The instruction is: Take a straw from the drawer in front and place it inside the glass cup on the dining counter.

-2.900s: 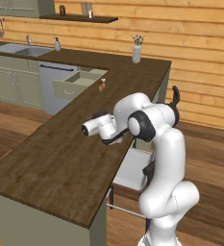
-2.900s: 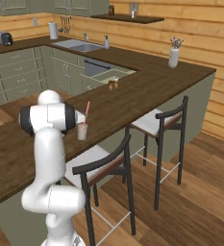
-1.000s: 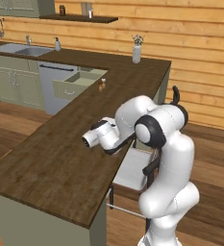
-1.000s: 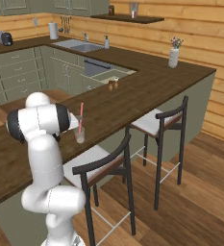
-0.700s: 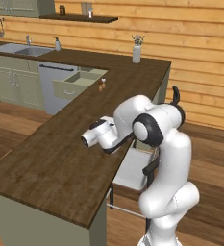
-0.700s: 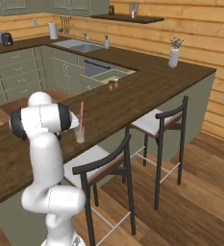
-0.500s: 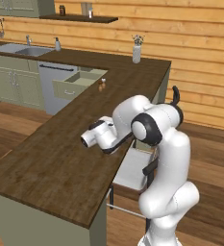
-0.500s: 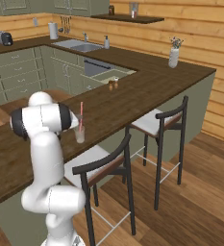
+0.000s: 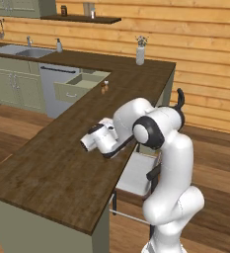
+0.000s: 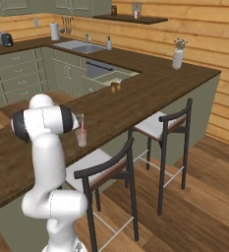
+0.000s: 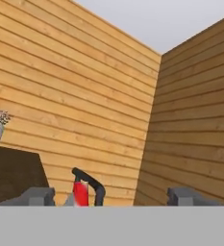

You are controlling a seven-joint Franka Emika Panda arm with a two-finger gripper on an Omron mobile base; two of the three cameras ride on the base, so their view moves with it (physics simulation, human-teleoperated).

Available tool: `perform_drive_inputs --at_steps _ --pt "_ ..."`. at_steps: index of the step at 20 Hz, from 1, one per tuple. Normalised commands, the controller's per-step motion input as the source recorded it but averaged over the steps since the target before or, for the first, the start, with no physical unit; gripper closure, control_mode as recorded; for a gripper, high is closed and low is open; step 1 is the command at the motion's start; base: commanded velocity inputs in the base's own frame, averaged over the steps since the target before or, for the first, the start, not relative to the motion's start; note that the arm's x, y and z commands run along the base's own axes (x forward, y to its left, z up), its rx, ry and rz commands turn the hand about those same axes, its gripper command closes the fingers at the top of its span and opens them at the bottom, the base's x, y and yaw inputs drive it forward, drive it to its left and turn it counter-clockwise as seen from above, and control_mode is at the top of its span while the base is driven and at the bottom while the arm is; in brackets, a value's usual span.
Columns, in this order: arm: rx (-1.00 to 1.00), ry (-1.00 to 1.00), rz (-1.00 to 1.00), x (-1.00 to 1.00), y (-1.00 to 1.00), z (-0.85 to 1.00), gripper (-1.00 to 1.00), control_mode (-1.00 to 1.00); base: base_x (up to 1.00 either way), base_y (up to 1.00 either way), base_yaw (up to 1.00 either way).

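The straw (image 10: 82, 123) stands nearly upright in the glass cup (image 10: 81, 138), its long axis running up and down with the top end well above the rim; it is a thin reddish-pink stick. In the hand view its top (image 11: 80, 193) shows as a red stub low in the picture, between the two finger tips and nearer the left one. The cup is a small clear tumbler, slightly wider at the rim, sitting on the dining counter (image 10: 135, 93) near the edge on the stool side. The counter is long dark brown wood planks on a pale green base. The gripper (image 11: 112, 196) has its fingers (image 11: 184, 196) spread wide apart, with nothing pinched between them. Past the cup, a dark-framed stool (image 10: 113, 170) with a white seat stands against the counter, and a second stool (image 10: 167, 128) stands further along. The drawer (image 9: 77, 86), a shallow sage-green box with a small silver handle, stands pulled out beyond the counter's far side. A white vase (image 10: 177, 59) sits near the counter's far corner, before walls of pale horizontal wood boards.
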Motion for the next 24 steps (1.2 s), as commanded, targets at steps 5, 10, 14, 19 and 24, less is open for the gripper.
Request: perform_drive_inputs --at_steps 5,10,14,19,24 --pt "0.03 -0.18 0.00 -0.45 0.16 0.62 -1.00 -1.00 0.00 0.00 0.00" --pt "0.00 -0.25 0.00 -0.91 0.26 1.00 -1.00 -1.00 0.00 0.00 0.00" --pt "0.00 0.08 0.00 -1.00 -0.05 0.86 -1.00 -1.00 0.00 0.00 0.00" --pt "0.06 0.35 0.01 -1.00 -0.75 0.21 -1.00 -1.00 0.00 0.00 0.00" --pt "0.21 0.13 0.00 -1.00 -1.00 -0.55 -1.00 -1.00 0.00 0.00 0.00"
